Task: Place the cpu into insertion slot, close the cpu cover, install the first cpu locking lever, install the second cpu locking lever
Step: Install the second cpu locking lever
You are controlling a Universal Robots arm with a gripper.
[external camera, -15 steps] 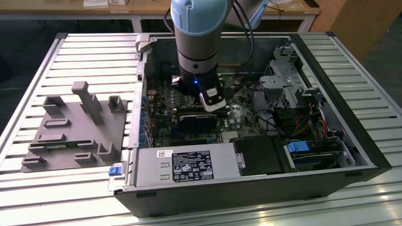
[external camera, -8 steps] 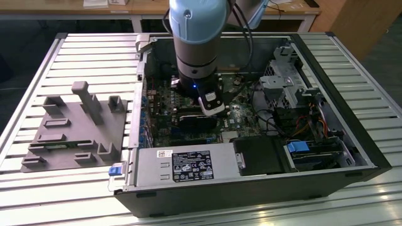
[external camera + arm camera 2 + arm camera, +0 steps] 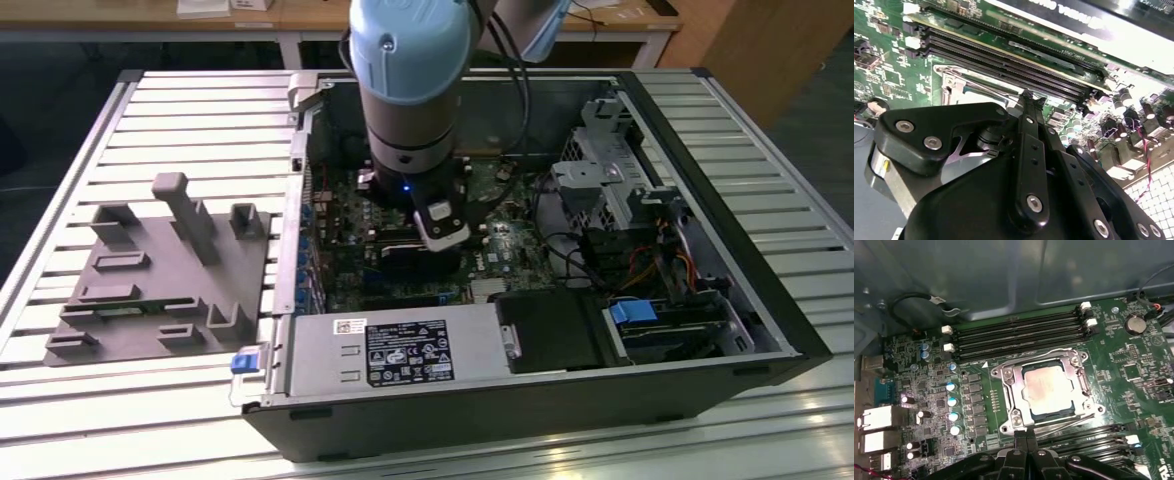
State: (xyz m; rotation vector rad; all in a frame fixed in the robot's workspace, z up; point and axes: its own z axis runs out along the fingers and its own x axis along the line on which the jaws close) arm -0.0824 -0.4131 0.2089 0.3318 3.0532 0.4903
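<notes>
Your gripper (image 3: 1024, 442) is nearest, its two slim fingertips pressed together with nothing between them. They sit at the socket's near edge, touching or almost touching a thin wire lever (image 3: 1066, 421) that runs along that edge, crosswise to the fingers. Just beyond the tips lies the cover (image 3: 1011, 385), a silvery frame lying flat over the socket. Through its window you see the cpu (image 3: 1046, 388), already seated, pale metal top up. Further out from the fingers run the dark memory slots (image 3: 1019, 335), parallel to the lever. In the exterior view, the gripper (image 3: 424, 240) reaches down into the open case (image 3: 747, 350).
</notes>
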